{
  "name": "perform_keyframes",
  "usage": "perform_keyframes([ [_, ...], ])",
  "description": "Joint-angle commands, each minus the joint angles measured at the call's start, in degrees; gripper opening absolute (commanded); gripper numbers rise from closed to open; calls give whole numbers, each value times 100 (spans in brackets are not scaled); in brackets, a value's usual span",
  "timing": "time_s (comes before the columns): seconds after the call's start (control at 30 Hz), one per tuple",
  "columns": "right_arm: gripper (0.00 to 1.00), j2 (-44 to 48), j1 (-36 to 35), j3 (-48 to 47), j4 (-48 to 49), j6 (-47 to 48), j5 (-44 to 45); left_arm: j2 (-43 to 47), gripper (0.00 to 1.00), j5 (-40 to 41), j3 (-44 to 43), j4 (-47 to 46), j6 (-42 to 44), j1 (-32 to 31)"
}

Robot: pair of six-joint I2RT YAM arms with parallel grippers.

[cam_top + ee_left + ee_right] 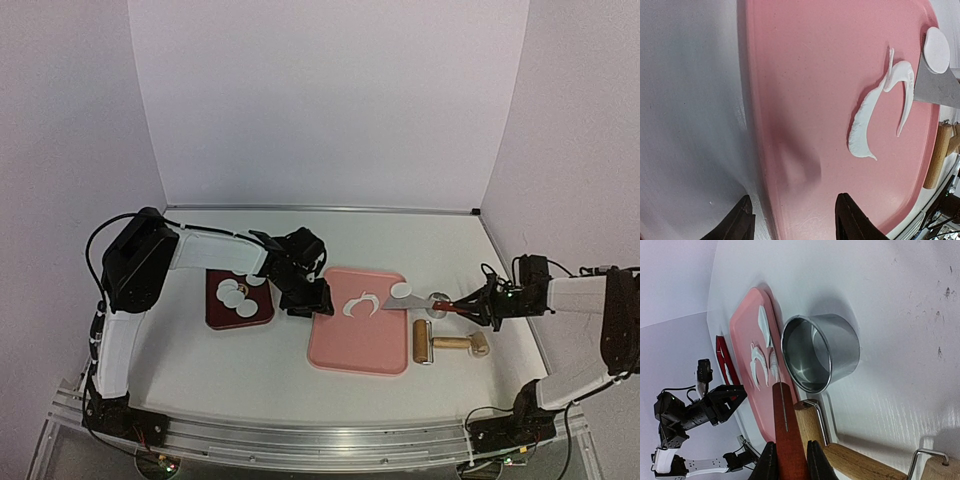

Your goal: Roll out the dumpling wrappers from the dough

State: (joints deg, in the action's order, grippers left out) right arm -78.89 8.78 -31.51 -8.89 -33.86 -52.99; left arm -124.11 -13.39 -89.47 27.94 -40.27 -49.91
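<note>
The dough (361, 303) is a ragged curved white scrap on the pink board (350, 350); it also shows in the left wrist view (875, 112). One round wrapper (402, 290) lies at the board's far right edge against a spatula blade (398, 305). Several more wrappers (236, 293) lie on a dark red plate (222, 318). My left gripper (308, 303) is open and empty, its jaws straddling the board's left edge (795, 220). My right gripper (468, 306) is shut on the spatula's red handle (786, 425).
A metal ring cutter (820, 352) stands on the table just right of the board. A wooden rolling pin (450, 345) lies near the board's right front corner, under the spatula handle. White walls close in the back and sides.
</note>
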Motion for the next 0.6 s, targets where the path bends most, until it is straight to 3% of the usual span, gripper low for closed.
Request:
perform_keyframes([
  [0.0, 0, -296, 72, 167, 207, -22, 1058, 1, 52, 18, -115, -115, 107, 33],
  [0.57, 0, 391, 71, 332, 1072, 41, -197, 294, 51, 168, 81, -186, 18, 27],
])
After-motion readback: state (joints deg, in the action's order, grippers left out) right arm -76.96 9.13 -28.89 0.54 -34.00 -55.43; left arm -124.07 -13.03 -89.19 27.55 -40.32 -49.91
